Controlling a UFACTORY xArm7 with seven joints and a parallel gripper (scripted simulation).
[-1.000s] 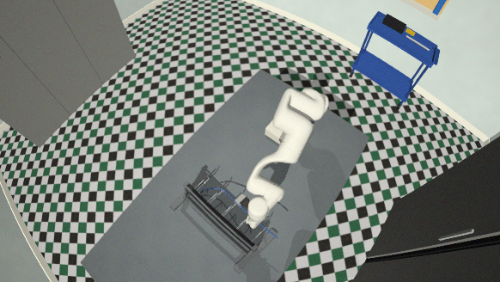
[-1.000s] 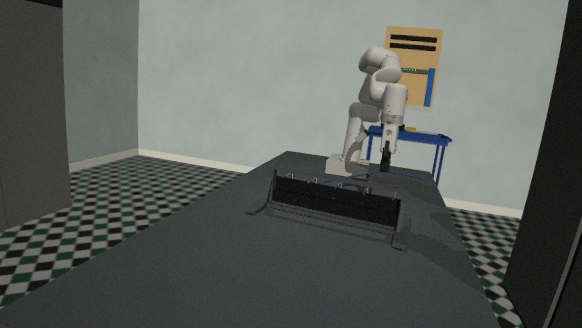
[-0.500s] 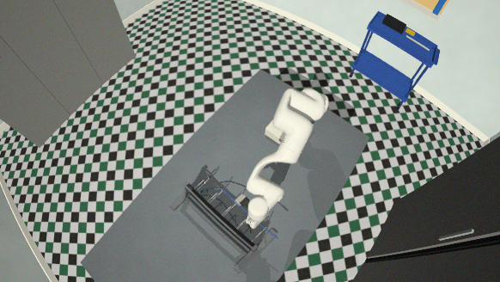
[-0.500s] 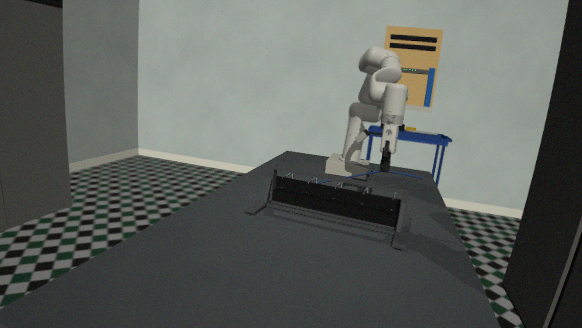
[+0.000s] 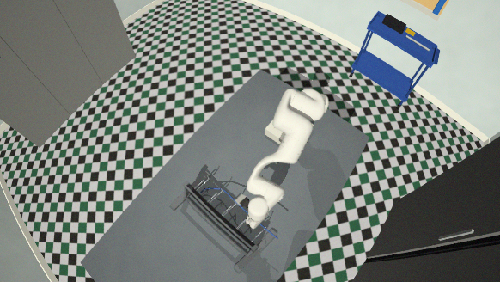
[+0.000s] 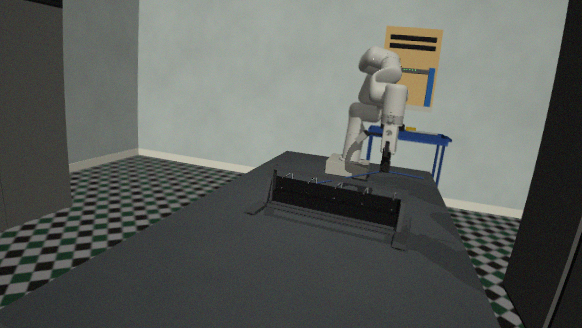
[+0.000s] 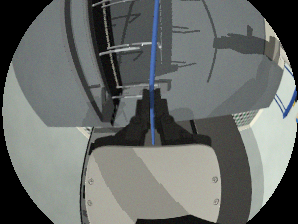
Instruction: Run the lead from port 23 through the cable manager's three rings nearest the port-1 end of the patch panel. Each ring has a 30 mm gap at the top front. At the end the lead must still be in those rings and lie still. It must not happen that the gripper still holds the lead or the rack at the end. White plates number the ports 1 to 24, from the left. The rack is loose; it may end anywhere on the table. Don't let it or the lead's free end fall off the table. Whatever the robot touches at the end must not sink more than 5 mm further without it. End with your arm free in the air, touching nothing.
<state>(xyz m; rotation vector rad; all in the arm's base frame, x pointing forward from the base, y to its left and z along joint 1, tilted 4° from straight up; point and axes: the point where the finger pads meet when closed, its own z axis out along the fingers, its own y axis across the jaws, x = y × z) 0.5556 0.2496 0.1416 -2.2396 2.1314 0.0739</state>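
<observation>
The black patch panel rack (image 6: 334,205) stands on the grey table, with wire rings (image 5: 223,199) of the cable manager along its back. The blue lead (image 5: 225,191) runs over the rings behind the panel; it also shows in the wrist view (image 7: 154,36), stretching straight away from the fingers past several rings (image 7: 127,26). My gripper (image 7: 151,97) is shut on the blue lead and holds it above the rack's right end (image 6: 385,165). A short stretch of lead (image 5: 271,232) reaches past the gripper toward the table's right edge. Port numbers are too small to read.
The arm's base (image 5: 275,131) sits on the table behind the rack. A blue side table (image 5: 397,52) stands against the far wall. Grey cabinets (image 5: 51,60) stand to the left and a dark one (image 5: 447,223) to the right.
</observation>
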